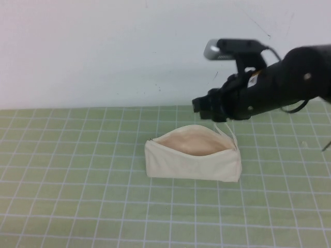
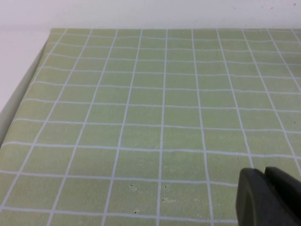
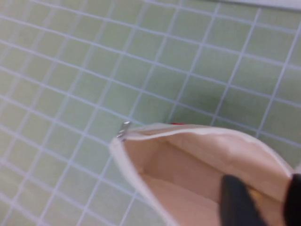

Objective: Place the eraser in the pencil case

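The cream pencil case (image 1: 194, 160) lies at the middle of the green grid mat with its mouth open and the beige lining showing. My right gripper (image 1: 207, 107) moves fast, well above the case's far right end. In the right wrist view its dark fingers (image 3: 237, 202) stand a little apart over the open lining (image 3: 188, 165), with a small yellowish piece, the eraser (image 3: 254, 193), between them. My left gripper (image 2: 265, 197) is shut and empty, low over bare mat, and out of the high view.
The green grid mat (image 1: 77, 170) covers the table up to the white back wall. The mat's edge (image 2: 28, 84) shows in the left wrist view. The case's zip pull (image 3: 124, 129) and thin loop strap (image 1: 230, 137) lie at opposite ends.
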